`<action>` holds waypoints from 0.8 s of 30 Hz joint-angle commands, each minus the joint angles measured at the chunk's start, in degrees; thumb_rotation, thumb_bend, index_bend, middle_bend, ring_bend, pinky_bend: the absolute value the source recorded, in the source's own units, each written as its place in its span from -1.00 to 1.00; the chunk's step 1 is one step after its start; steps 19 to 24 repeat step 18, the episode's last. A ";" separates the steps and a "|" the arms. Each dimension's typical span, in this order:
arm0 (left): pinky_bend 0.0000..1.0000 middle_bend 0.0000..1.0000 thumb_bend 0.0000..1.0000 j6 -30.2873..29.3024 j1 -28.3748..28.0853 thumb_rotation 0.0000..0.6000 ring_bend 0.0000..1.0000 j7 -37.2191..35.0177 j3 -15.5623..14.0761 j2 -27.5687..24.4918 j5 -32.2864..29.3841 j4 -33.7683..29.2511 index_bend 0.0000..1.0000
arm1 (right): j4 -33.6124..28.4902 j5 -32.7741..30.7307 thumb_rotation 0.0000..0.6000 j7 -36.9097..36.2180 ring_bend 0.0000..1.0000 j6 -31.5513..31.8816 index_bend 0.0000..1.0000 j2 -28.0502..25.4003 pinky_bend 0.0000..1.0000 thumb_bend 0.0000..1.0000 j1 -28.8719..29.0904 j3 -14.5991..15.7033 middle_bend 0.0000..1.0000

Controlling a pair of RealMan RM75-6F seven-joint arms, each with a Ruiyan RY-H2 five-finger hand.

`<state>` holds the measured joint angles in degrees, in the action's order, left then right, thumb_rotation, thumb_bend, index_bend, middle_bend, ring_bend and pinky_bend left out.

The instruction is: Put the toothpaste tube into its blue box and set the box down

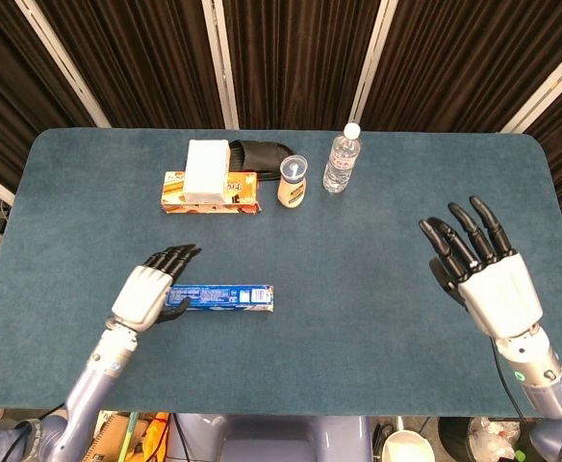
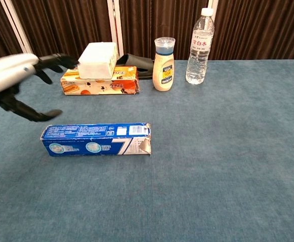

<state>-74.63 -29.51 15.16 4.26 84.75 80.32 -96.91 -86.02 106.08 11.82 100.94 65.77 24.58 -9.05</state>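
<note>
Your left hand is spread wide and grips nothing; in the chest view its fingers arch above the table just off the left end of the blue toothpaste box. The box lies flat on the blue table, long axis running left to right, its flap end pointing away from that hand toward your right. Your right hand hangs well apart on the far side, fingers fanned, holding nothing.

The left hand is by far the nearer. No tube shows outside the box, so I judge it inside and the task about finished; lift the hand straight up and clear.

Behind: one black object, one snack carton, one white block, one sauce jar, one water bottle.
</note>
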 commanded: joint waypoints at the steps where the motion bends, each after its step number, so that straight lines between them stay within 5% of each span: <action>1: -0.57 -0.81 -0.34 -3.28 2.69 1.00 -0.74 -3.00 -1.49 -3.83 3.05 -2.23 -0.82 | -0.86 -0.53 1.00 -1.08 -0.72 0.12 -1.00 1.10 -0.76 -0.11 -2.83 2.97 -0.44; 6: -0.67 -0.87 -0.41 -10.41 7.45 1.00 -0.81 -7.13 -5.92 -9.52 10.60 -3.12 -0.84 | -3.62 -5.51 1.00 -2.50 -0.94 -1.82 -1.00 1.80 -0.77 -0.11 -8.26 7.73 -0.73; 9: -0.78 -0.97 -0.48 -14.78 10.28 1.00 -0.93 -10.27 -8.49 -11.55 14.82 -1.14 -0.91 | -6.48 -9.84 1.00 -2.03 -1.00 -5.49 -1.00 0.50 -0.94 -0.11 -11.16 10.94 -0.97; 15: -0.91 -1.00 -0.59 -19.63 15.50 1.00 -1.00 -14.54 -12.42 -13.92 16.93 3.25 -1.00 | -13.56 -16.55 1.00 -2.18 -1.00 -9.37 -1.00 -2.08 -1.00 -0.11 -15.45 14.53 -1.00; 24: -0.91 -1.00 -0.59 -22.04 17.47 1.00 -1.00 -15.03 -13.07 -14.50 17.84 6.10 -1.00 | -12.63 -16.44 1.00 -1.98 -1.00 -8.03 -1.00 -1.79 -1.00 -0.11 -17.14 14.95 -1.00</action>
